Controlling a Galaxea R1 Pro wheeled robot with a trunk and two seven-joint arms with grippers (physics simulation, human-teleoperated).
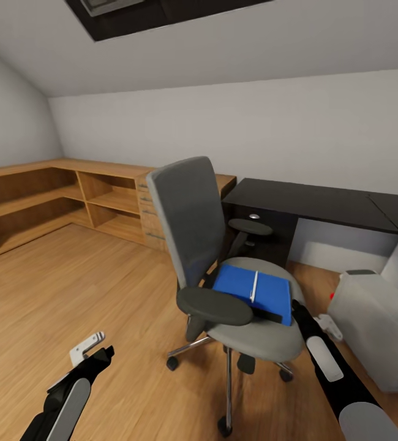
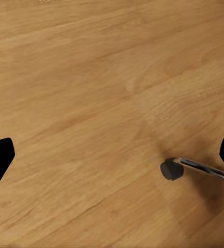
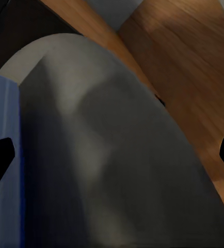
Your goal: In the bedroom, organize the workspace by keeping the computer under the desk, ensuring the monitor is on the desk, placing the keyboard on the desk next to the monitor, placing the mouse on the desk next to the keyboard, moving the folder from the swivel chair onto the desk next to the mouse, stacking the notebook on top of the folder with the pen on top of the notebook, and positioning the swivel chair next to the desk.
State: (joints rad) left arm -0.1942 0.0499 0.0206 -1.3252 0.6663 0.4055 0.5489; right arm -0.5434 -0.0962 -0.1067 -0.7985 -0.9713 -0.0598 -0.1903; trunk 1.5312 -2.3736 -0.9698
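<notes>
Early days: your folder (image 1: 251, 293) and pen (image 1: 254, 286) sit on the swivel chair (image 1: 223, 269), desk (image 1: 309, 202) bare, both jaws open and empty.

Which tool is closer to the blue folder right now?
Right. The right tool is at the folder's edge over the swivel chair seat; the left tool hangs low over the floor, well off.

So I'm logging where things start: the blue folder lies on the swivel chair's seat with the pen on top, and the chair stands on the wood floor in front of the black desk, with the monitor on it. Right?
Not quite: the head view shows no monitor on the visible part of the desk. The rest holds: the folder lies on the swivel chair seat with the pen on it.
</notes>
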